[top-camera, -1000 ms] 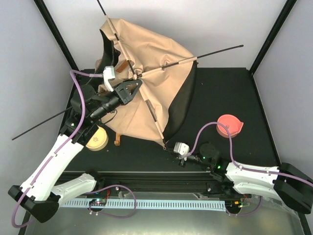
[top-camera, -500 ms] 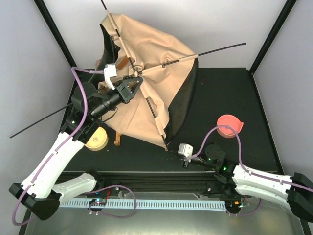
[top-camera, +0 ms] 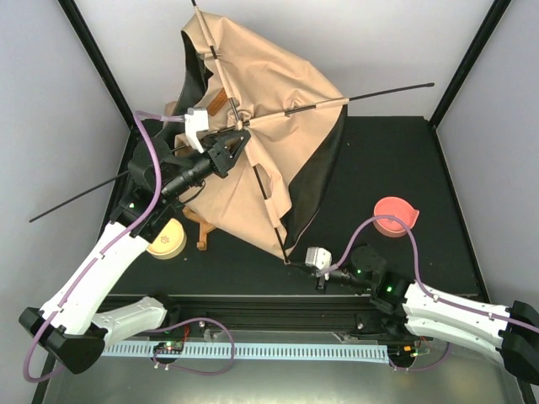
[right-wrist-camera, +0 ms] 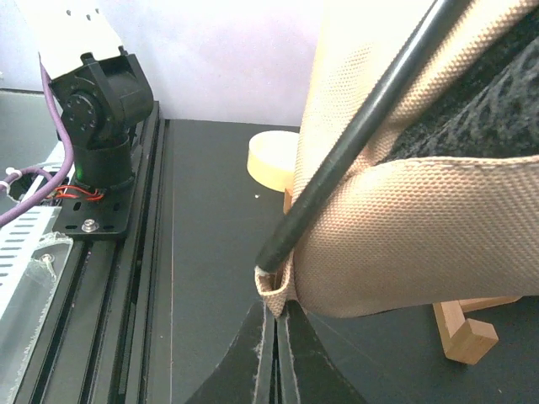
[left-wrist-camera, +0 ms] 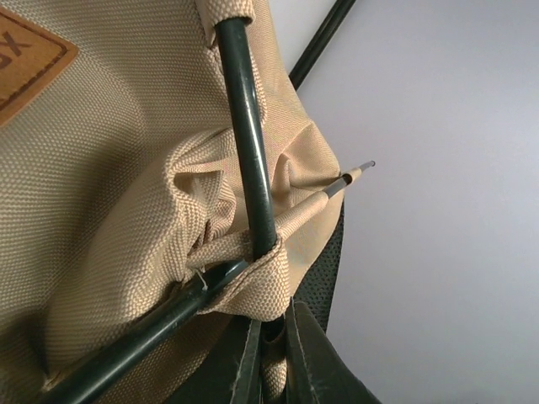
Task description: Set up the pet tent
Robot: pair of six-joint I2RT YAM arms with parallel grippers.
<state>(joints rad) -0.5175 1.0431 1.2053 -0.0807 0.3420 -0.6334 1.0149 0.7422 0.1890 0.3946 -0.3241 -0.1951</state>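
The pet tent stands half-raised over the far left part of the bench. Its tan canvas billows up past the far edge and its black lining shows along the right side. Thin black poles cross near the top of the canvas and stick out beyond it to the left, to the right and toward the back. One lower corner of the canvas reaches down close to the middle of the near edge.

The left gripper sits at the crossing of the poles. In the left wrist view its fingers are pressed onto the bunched canvas there, with a brown leather label just up and to the left.

The right gripper meets that lower corner. In the right wrist view its fingers are pressed together on the tip of the canvas pocket that holds a pole's end.

A pale yellow round piece and a small wooden piece lie under the tent's left side. A pink dish sits well apart toward the right edge.
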